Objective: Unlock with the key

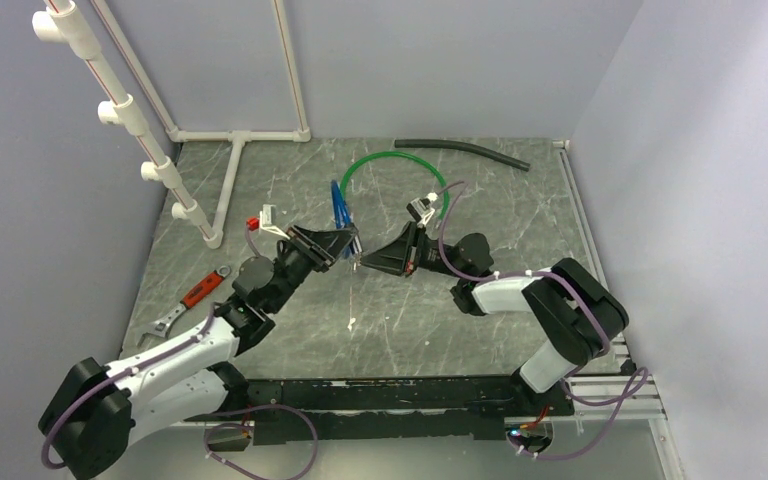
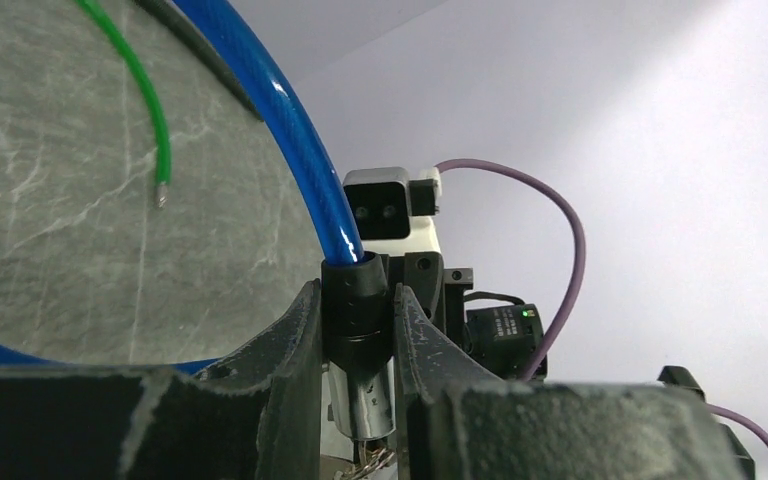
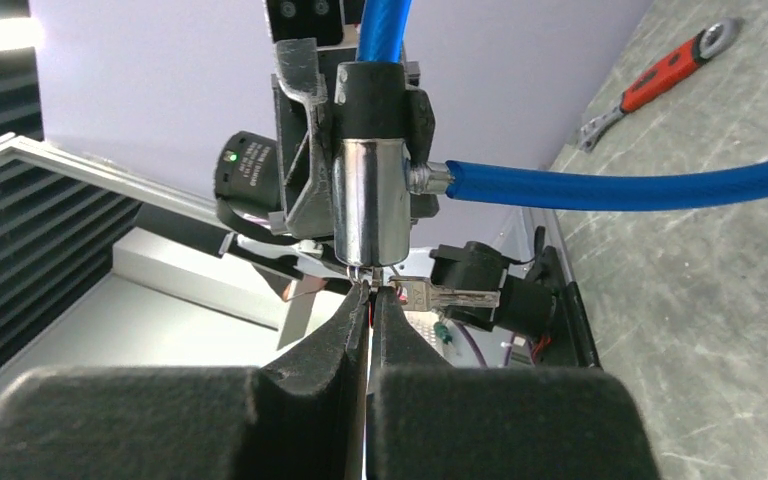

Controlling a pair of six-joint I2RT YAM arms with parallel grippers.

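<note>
1. Grippers in the overhead view meet nose to nose mid-frame, the left gripper [image 1: 345, 250] coming in from the lower left and the right gripper [image 1: 364, 262] from the right, both above the grey marbled table [image 1: 410, 330]. The blue cable lock [image 1: 338, 205] sits right where they meet, with its loop showing just above the left gripper. Other stuff lying around: a thin green cable hoop [image 1: 392, 156] behind it, a black rubber hose [image 1: 460, 149] upper centre-right, a red-handled adjustable wrench [image 1: 198, 292] at the left, and a white PVC pipe frame [image 1: 228, 185] upper left.
2. Left wrist view: the left gripper's fingers are clamped on either side of the lock's black sleeve [image 2: 358, 300] at bottom centre. The chrome cylinder [image 2: 368, 410] pokes out below between them. The blue cable arcs off toward the upper left, and one end of the green hoop is in that corner too.
3. Right wrist view: the right gripper's fingers are pressed together at bottom centre, tips right under the chrome cylinder's lower end. A small silver key [image 3: 455, 297] sticks out sideways to the right, just beside the tips. Honestly can't tell if anything is actually pinched between them. The wrench is in the upper right.
</note>
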